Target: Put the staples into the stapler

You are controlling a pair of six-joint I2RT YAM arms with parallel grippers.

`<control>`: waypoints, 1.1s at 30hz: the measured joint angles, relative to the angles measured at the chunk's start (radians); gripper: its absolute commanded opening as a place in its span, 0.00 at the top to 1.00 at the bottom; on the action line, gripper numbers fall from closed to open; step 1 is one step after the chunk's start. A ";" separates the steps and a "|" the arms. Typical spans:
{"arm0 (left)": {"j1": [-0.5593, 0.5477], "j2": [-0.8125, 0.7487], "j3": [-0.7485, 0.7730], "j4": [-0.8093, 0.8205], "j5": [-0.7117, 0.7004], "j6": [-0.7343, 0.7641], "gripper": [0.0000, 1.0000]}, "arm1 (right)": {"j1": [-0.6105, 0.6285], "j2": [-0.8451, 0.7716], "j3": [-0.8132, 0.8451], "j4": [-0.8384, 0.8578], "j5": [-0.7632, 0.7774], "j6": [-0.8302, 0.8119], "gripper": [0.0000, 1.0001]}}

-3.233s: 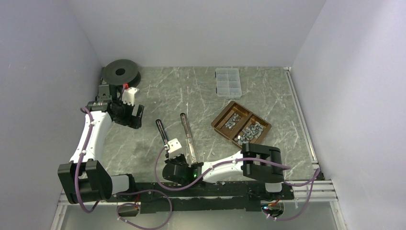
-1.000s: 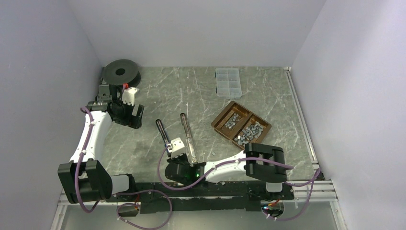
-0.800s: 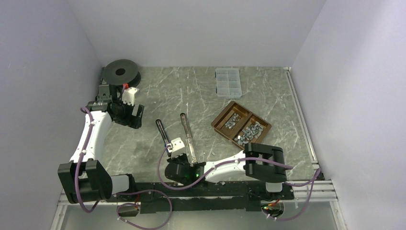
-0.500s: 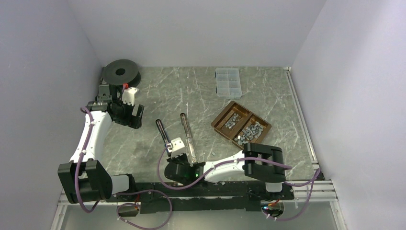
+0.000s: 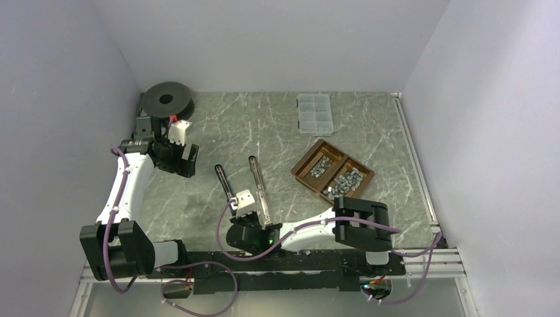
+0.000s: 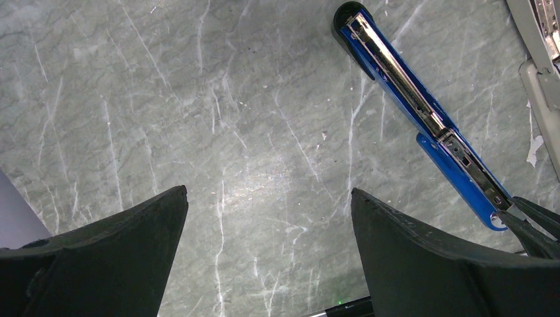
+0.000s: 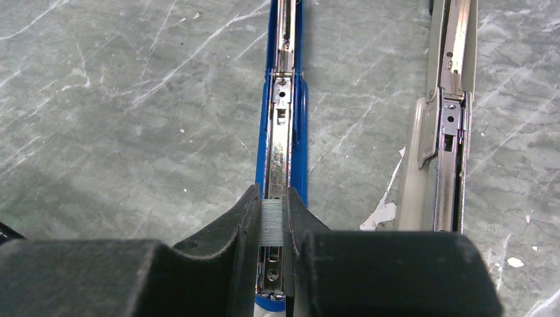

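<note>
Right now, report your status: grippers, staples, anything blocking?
Left gripper open, empty. Right gripper shut on staple strip, over open blue stapler. Grey stapler beside it, apart.

I see grey-green worktop point(image 7: 132, 99) veined white, blue stapler point(image 7: 298, 145) with silver rail, pale grey stapler point(image 7: 413, 172) just beside the blue one, finely ribbed silver staples point(image 7: 271, 228) over the blue one's rail, my black right pincer point(image 7: 271, 198), brown tray point(image 5: 307, 157) beyond the blue stapler

My left arm point(image 5: 124, 191) and right arm point(image 5: 309, 232) have white shells and black joints; purple cables point(image 5: 218, 232) loop back from the fingers point(image 6: 449, 264), tapered matte black wedges.
</note>
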 measured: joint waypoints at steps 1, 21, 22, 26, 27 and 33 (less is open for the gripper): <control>0.000 0.000 0.000 0.000 0.000 0.000 0.01 | 0.000 0.000 0.000 0.000 0.000 0.000 1.00; 0.000 0.000 0.000 0.000 0.000 0.000 0.01 | 0.000 0.009 0.000 -0.020 -0.025 -0.008 0.65; 0.000 0.000 0.000 0.000 0.000 0.000 0.01 | -0.002 0.009 0.000 -0.022 -0.027 -0.010 0.65; 0.000 0.001 0.000 0.000 0.000 0.000 0.01 | -0.005 0.008 0.000 -0.022 -0.034 -0.021 0.65; 0.000 0.001 0.000 0.000 0.000 0.000 0.01 | -0.007 0.005 0.000 -0.022 -0.036 -0.026 0.65; 0.000 0.020 0.008 0.000 0.002 0.000 0.01 | -0.027 -0.076 -0.005 -0.031 -0.080 -0.061 0.71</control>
